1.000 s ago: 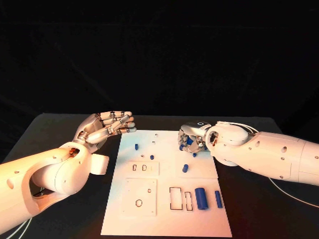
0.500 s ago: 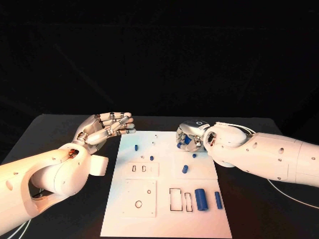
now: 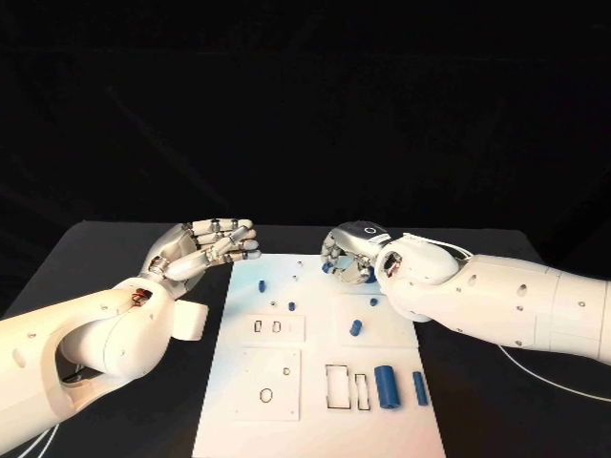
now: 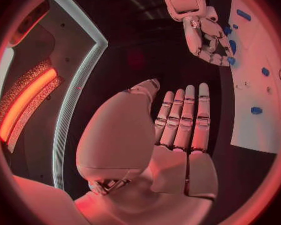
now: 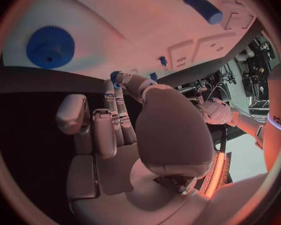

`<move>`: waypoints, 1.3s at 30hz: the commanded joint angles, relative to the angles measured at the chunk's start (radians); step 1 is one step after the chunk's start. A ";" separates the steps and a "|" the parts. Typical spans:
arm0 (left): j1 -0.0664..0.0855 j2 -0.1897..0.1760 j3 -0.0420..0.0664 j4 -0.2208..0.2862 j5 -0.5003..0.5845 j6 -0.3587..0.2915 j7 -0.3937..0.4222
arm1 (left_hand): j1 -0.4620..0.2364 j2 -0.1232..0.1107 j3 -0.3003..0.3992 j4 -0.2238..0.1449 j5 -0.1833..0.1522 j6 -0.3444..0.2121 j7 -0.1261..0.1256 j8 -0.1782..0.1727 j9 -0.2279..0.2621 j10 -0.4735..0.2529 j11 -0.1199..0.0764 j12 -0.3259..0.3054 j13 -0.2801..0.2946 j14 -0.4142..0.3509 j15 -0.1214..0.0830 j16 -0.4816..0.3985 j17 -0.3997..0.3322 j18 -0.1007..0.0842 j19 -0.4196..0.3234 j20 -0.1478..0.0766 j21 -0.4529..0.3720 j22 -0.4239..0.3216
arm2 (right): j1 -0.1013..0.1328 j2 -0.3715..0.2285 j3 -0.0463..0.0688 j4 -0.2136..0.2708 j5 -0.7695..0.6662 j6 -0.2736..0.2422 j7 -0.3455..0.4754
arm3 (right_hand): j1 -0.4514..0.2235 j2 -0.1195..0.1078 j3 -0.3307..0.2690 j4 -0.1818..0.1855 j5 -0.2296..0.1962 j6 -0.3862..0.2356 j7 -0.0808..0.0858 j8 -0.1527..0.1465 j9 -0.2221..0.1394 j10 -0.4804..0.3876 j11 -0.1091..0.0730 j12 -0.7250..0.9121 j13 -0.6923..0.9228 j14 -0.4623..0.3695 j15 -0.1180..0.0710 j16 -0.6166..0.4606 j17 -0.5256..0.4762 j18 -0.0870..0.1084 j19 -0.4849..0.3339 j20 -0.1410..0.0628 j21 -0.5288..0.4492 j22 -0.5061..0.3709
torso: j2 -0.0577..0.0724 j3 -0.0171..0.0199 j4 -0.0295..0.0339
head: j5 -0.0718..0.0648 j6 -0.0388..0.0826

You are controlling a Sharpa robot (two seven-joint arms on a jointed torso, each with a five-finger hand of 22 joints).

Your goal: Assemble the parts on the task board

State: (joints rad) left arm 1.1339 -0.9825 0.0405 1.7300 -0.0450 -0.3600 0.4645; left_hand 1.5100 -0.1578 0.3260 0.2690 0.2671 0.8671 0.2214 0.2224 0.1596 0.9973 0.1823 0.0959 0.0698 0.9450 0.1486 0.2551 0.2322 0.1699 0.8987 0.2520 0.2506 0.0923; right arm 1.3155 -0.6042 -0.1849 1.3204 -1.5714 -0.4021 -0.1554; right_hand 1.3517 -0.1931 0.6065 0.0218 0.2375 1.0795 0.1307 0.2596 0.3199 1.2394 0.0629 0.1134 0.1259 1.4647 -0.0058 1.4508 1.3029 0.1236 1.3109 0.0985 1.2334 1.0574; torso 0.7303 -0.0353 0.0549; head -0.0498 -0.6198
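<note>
Head view: my left hand point(image 3: 202, 246) is hovering off the task board's point(image 3: 320, 420) left edge, fingers loosely curled, grasping nothing. My right hand point(image 3: 352, 256) is pinching a small blue part point(image 3: 362, 279) above the board's far end; its axis is unclear.

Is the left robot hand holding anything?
No, it's empty. The left robot hand hovers beside the task board, fingers apart, palm bare.

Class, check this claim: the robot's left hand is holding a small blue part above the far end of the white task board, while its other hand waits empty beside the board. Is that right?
Not quite: the hands are swapped. The head view shows the right hand holding the blue part above the far end of the task board, while the left hand waits empty beside the board.
</note>
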 commanded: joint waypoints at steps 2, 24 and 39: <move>0.002 0.003 0.001 0.001 0.003 0.020 0.005 | 0.003 -0.008 0.004 0.001 -0.006 -0.005 0.015 -0.002 0.001 0.000 0.005 -0.006 -0.001 -0.006 -0.001 -0.005 0.001 0.013 0.003 0.002 -0.001 -0.001 | 0.001 0.034 0.001 -0.034 -0.016 -0.049 -0.015 | -0.003 0.006 0.005 -0.001 0.006 0.004 0.002 0.004 0.002 0.003 0.004 -0.004 0.000 0.057 -0.004 0.006 0.003 -0.021 -0.002 -0.005 0.006 0.002 | 0.001 -0.0008 0.0008 | 0.001 0.001; 0.006 0.011 0.001 -0.003 0.003 0.023 0.004 | 0.005 -0.008 0.006 -0.001 -0.005 -0.006 0.015 -0.002 0.001 0.000 0.005 -0.008 -0.001 -0.006 -0.001 -0.005 0.003 0.013 0.003 0.002 -0.001 -0.001 | -0.010 0.177 0.001 -0.180 -0.006 -0.044 0.004 | -0.009 0.004 0.007 -0.001 0.006 0.001 0.003 0.006 0.006 0.002 0.005 -0.007 -0.001 0.058 -0.003 0.009 0.009 -0.021 -0.002 -0.004 0.008 0.005 | 0.006 -0.0043 0.0089 | 0.003 0.001; 0.012 0.014 0.001 -0.004 0.003 0.025 0.003 | 0.005 -0.008 0.006 -0.001 -0.005 -0.006 0.015 -0.002 0.001 0.000 0.005 -0.008 -0.001 -0.006 -0.001 -0.005 0.003 0.013 0.003 0.002 -0.001 -0.001 | -0.022 0.207 0.001 -0.216 -0.008 -0.034 0.002 | -0.014 0.002 0.008 0.000 0.005 -0.003 0.004 0.006 0.009 0.000 0.006 -0.009 -0.001 0.059 -0.002 0.011 0.011 -0.021 -0.003 -0.003 0.008 0.006 | 0.006 -0.0038 0.0069 | 0.009 -0.003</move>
State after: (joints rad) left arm 1.1434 -0.9707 0.0406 1.7246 -0.0448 -0.3543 0.4625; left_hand 1.5100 -0.1578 0.3259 0.2690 0.2671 0.8671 0.2214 0.2224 0.1593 0.9973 0.1823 0.0919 0.0697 0.9450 0.1486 0.2551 0.2339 0.1698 0.8987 0.2521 0.2506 0.0925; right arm 1.2947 -0.3999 -0.1840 1.1073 -1.5692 -0.4454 -0.1598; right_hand 1.3494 -0.1917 0.6056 0.0219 0.2399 1.0742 0.1355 0.2627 0.3269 1.2359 0.0664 0.1052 0.1243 1.4647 -0.0057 1.4586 1.3079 0.1137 1.3109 0.0986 1.2371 1.0629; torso 0.7366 -0.0394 0.0621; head -0.0407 -0.6227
